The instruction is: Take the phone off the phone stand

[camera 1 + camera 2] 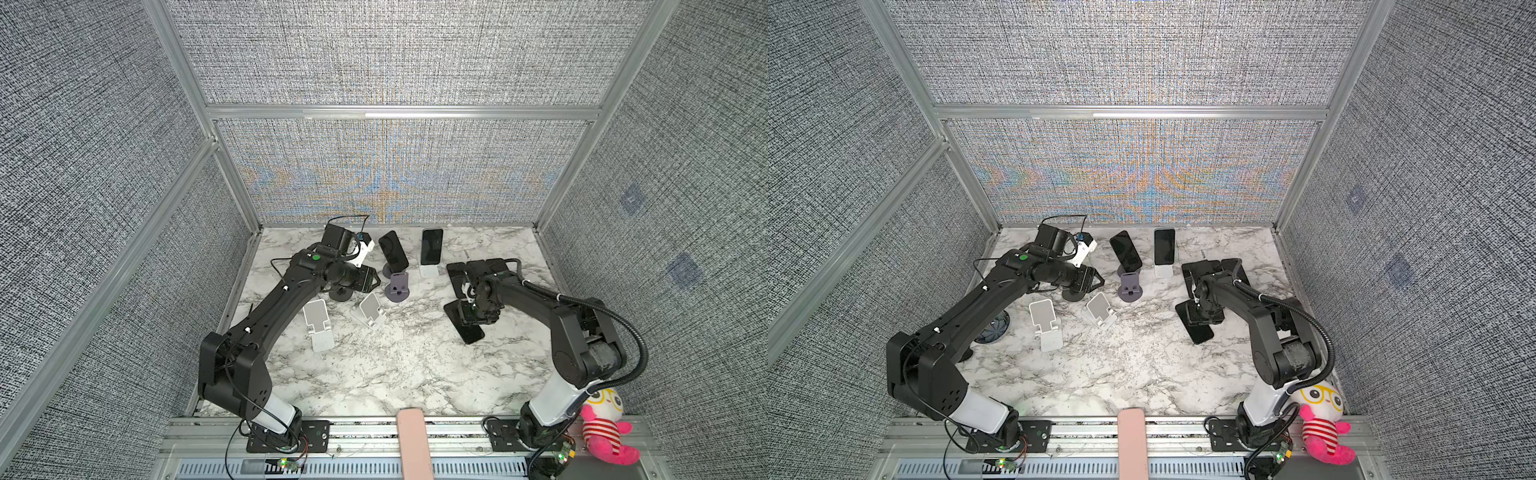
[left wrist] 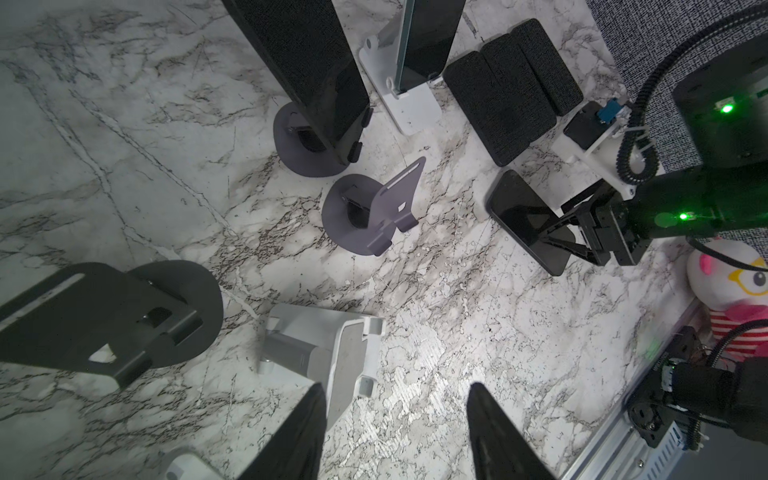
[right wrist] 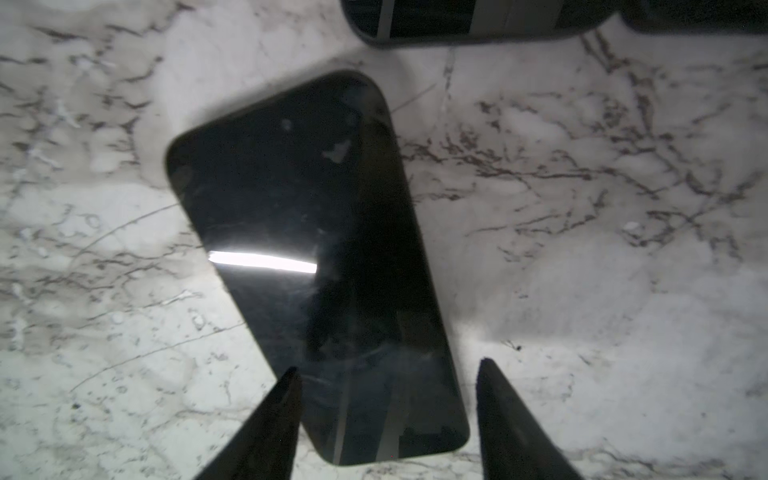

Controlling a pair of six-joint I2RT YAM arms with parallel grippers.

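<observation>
Two phones stand in stands at the back. A dark phone [image 1: 392,252] [image 2: 303,62] leans in a dark grey stand [image 2: 299,156]. Beside it, another phone [image 1: 431,246] [image 2: 432,33] sits in a white stand [image 1: 428,271] [image 2: 411,104]. My left gripper [image 1: 376,279] [image 2: 395,388] is open over bare marble, near these stands, holding nothing. My right gripper [image 1: 471,318] [image 3: 388,365] is open just above a black phone [image 1: 469,332] [image 3: 316,249] lying flat on the table, with its fingertips to either side of the phone's end.
Empty stands lie around my left gripper: a purple-grey stand [image 1: 398,289] [image 2: 374,212], a black stand [image 2: 104,316] and two white stands [image 1: 318,324] [image 1: 371,311]. Several dark phones [image 1: 486,266] [image 2: 511,95] lie flat at the back right. A plush toy [image 1: 604,428] sits by the right arm's base.
</observation>
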